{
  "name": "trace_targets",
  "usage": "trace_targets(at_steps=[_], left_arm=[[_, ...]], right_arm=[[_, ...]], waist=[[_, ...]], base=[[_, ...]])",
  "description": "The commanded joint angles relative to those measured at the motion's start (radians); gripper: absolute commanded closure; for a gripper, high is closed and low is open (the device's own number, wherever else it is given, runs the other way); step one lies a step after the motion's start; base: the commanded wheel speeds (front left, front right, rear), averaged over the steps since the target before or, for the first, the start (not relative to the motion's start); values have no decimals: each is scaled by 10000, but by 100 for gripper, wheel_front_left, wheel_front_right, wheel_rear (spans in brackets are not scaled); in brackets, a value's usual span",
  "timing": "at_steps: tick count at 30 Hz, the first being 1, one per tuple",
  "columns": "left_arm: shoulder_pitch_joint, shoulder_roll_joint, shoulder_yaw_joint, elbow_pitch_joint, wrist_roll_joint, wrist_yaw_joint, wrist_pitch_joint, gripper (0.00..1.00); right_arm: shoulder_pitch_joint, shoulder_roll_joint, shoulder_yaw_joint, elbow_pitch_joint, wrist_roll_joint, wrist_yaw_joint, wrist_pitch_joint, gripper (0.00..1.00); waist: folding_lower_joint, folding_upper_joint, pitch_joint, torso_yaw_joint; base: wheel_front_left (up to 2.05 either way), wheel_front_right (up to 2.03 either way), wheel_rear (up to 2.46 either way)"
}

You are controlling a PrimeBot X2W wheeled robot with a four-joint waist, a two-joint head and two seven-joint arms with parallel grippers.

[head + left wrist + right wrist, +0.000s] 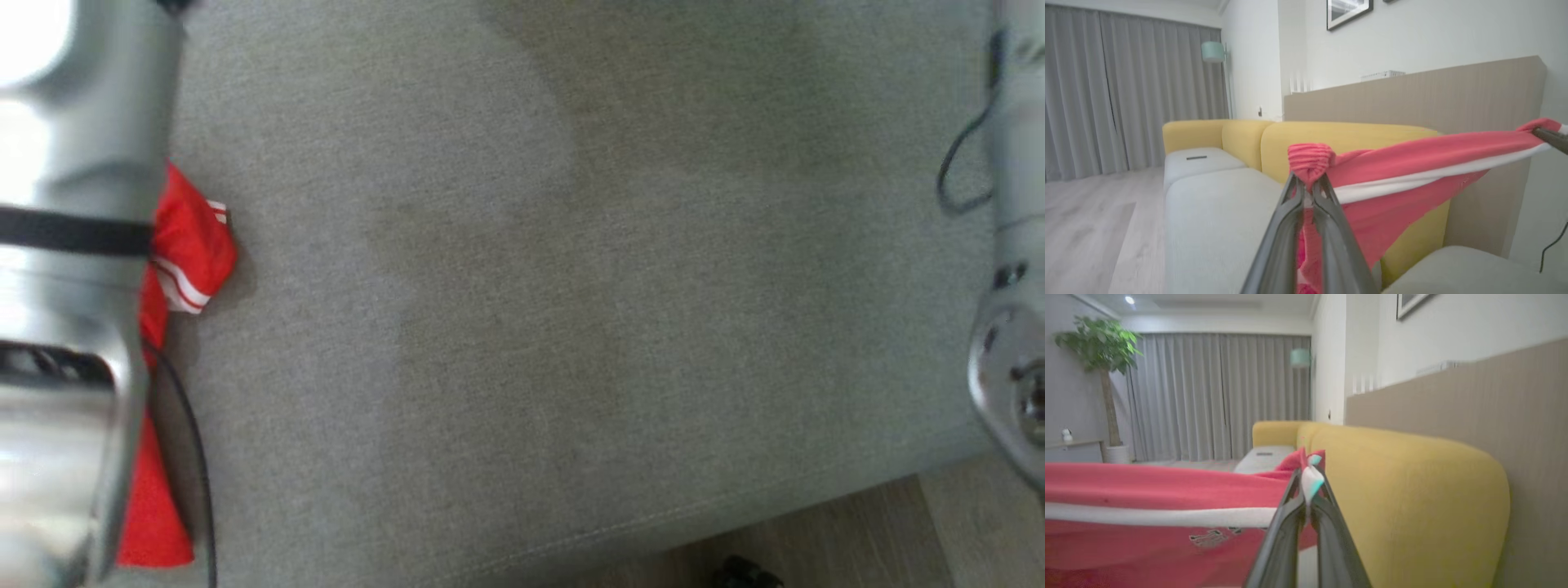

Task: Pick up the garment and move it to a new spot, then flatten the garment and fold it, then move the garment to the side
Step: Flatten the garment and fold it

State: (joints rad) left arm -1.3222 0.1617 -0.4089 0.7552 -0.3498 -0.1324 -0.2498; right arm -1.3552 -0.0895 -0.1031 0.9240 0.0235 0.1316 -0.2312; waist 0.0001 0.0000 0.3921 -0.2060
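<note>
Two grips on one red knit garment with a white stripe (pixel 1412 163); my left gripper (pixel 1309 183) pinched nearly shut on a bunched corner; my right gripper (pixel 1307 477) clamped tight on the opposite end; cloth stretched taut between them, held up over the grey fabric sofa seat (pixel 571 327), in front of the yellow padded backrest (pixel 1412 486). Step in hand, as I judged it: carrying to the new spot. Best done with both arms level and matched in pace; tension even; hanging hem set down first so the cloth would lie flat.
</note>
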Motion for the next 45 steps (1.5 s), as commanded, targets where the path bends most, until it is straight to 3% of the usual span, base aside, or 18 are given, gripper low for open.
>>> trace_targets(at_steps=[1, 12, 15, 23, 38, 45], left_arm=[[-22, 425, 235, -146, -75, 32, -101, 100], [3761, 85, -1081, -621, -781, 20, -118, 100], [4806, 171, -1534, -924, -920, 19, -118, 100], [6953, 392, -2336, -1794, -1094, 18, -119, 100], [9447, 164, -2363, -3086, -780, 32, -120, 100], [10669, -251, -2535, -3850, -702, 61, -120, 100]], right_arm=[[81, 96, -77, -160, -25, -9, -133, 100], [2478, -329, 1022, 2641, 301, -9, 412, 100], [3135, -756, 1791, 2826, 132, -9, 375, 100], [4555, -1404, 2525, 2897, 933, -9, 468, 100], [7076, -2558, 3724, 850, 2684, -9, 1362, 100], [9120, -3510, 3023, -1708, 3453, -9, 2614, 100]], waist=[[-1, 0, 15, 22], [-1, 0, -401, 218], [-1, 0, -696, 272], [-1, 0, -1498, 332], [-1, 0, -2931, 175], [-1, 0, -3424, 230]], base=[[0, 0, 0], [0, 0, 0], [0, 0, 0], [0, 0, 0], [0, 0, 0], [0, 0, 0]])
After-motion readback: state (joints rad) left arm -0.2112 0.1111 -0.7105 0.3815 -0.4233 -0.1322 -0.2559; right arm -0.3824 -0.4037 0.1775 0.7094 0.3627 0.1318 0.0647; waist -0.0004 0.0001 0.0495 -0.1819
